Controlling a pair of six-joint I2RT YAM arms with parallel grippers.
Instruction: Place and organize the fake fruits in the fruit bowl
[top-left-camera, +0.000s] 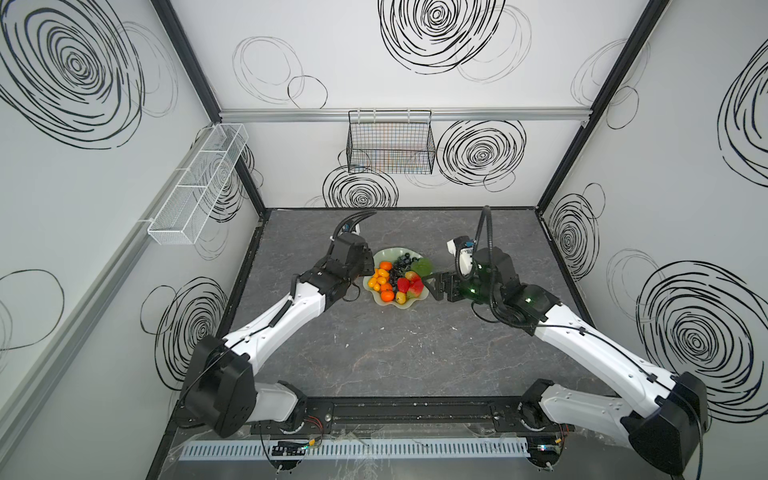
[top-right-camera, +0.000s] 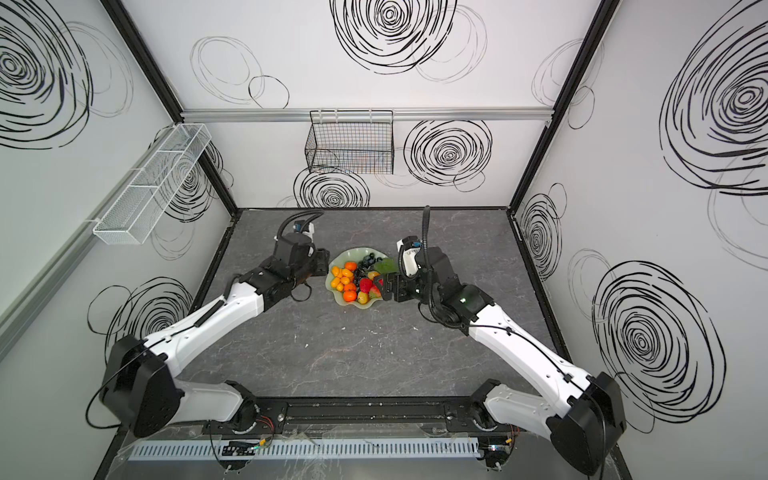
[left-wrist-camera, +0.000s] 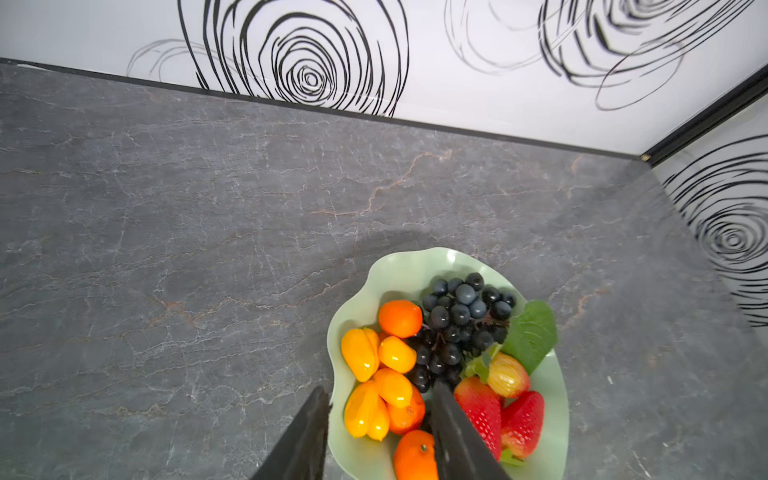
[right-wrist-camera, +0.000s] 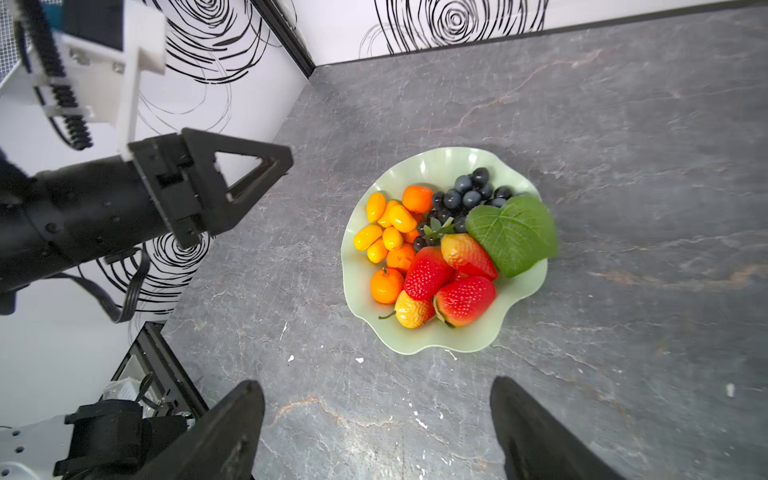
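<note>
Left gripper part-open, empty, at bowl's rim | right gripper wide open, empty, just beside bowl | fake fruits all inside fruit bowl mid-table, roughly grouped by kind — none seen loose | we judge task essentially done — only tidying left

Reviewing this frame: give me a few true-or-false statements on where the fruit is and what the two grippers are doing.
1. All the fake fruits in view lie in the fruit bowl. True.
2. The right gripper is shut on a fruit. False: its jaws stand wide open and empty.
3. The grape bunch lies outside the bowl. False: it lies in the bowl, beside the other fruits.
4. The left gripper is open, with nothing held between its fingers. True.
5. The black wire basket hangs on the back wall. True.
</note>
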